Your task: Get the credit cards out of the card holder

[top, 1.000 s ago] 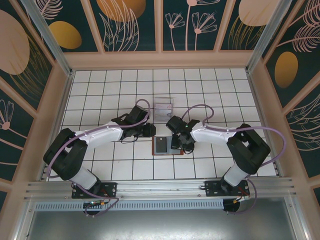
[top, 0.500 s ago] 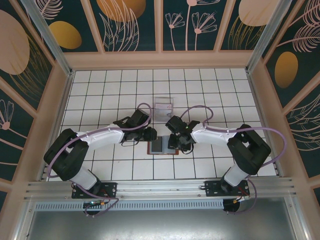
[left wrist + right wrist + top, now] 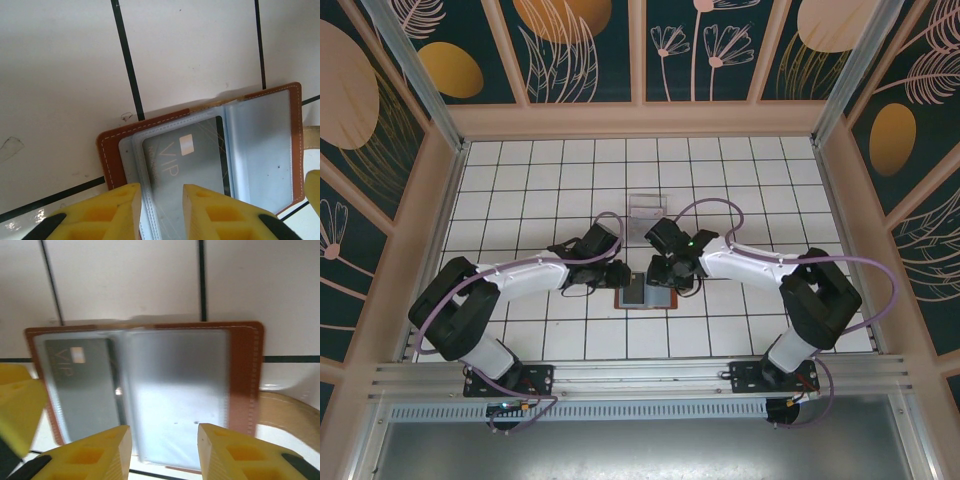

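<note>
Both released, left claw (image 3: 160, 192) and right claw (image 3: 164, 437) hang over separate edges of the card holder (image 3: 107, 150), bare tiles (image 3: 190, 45) around.

blk & white arms (image 3: 520, 272), purple cables (image 3: 710, 201), yellow claw fingers (image 3: 107, 215).

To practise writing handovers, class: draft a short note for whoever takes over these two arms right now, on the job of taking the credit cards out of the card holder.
The left gripper is open, with its fingers low over the card holder, on either side of a clear sleeve edge.
The right gripper is open over the holder's other page and holds nothing.
The holder lies open on the tiled table. One grey card marked VIP sits inside the sleeve. I cannot tell whether more cards lie under it.
Done: the holder is open. Left: pull out every card; none is out yet.
</note>
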